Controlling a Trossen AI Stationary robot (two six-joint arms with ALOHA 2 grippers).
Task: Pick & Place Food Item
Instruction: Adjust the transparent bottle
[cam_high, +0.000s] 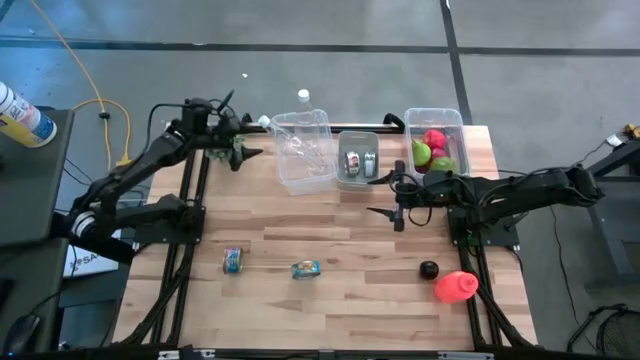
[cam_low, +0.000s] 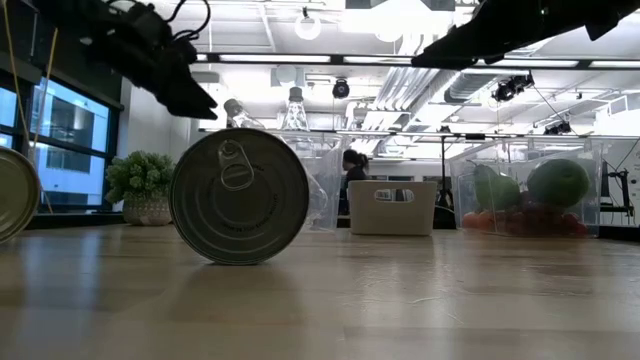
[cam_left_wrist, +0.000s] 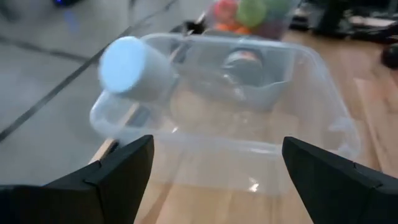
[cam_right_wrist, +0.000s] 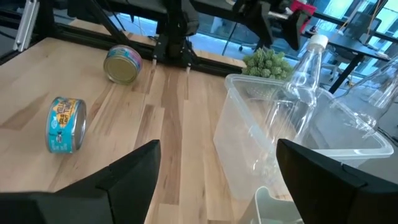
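A: From above, where is each claw sitting?

B: The left claw (cam_high: 243, 148) is hanging over the table's (cam_high: 330, 250) far left part, fingers spread wide and carrying nothing. Just beside it, toward the middle, the clear bin (cam_high: 303, 150) is standing, with a bottle cap (cam_high: 303, 96) showing past its far rim. The right claw (cam_high: 385, 195) is also gaping open and empty; right beside its tips sits the grey bin (cam_high: 357, 160), and the fruit bin (cam_high: 436, 142) is just beyond its wrist.

A: And the cans?

B: Two cans (cam_high: 232, 260) (cam_high: 306, 268) are lying well apart from both claws, toward the near side. A black ball (cam_high: 428, 269) and a red bottle (cam_high: 455, 286) are lying near the right arm's base.

A: Down at table level?

B: One can (cam_low: 239, 196) is filling the foreground on its side, lid facing the camera; the left claw (cam_low: 190, 95) is hanging above and behind it.

A: The left wrist?

B: Its fingers (cam_left_wrist: 115, 180) are standing wide apart, with the clear bin (cam_left_wrist: 249, 112) straight ahead and a blurred white cap (cam_left_wrist: 134, 68) at its edge.

A: The right wrist?

B: Spread fingers (cam_right_wrist: 134, 177) again; the clear bin (cam_right_wrist: 273, 140) with a bottle (cam_right_wrist: 298, 81) is close ahead, both cans (cam_right_wrist: 65, 124) (cam_right_wrist: 122, 64) farther off.
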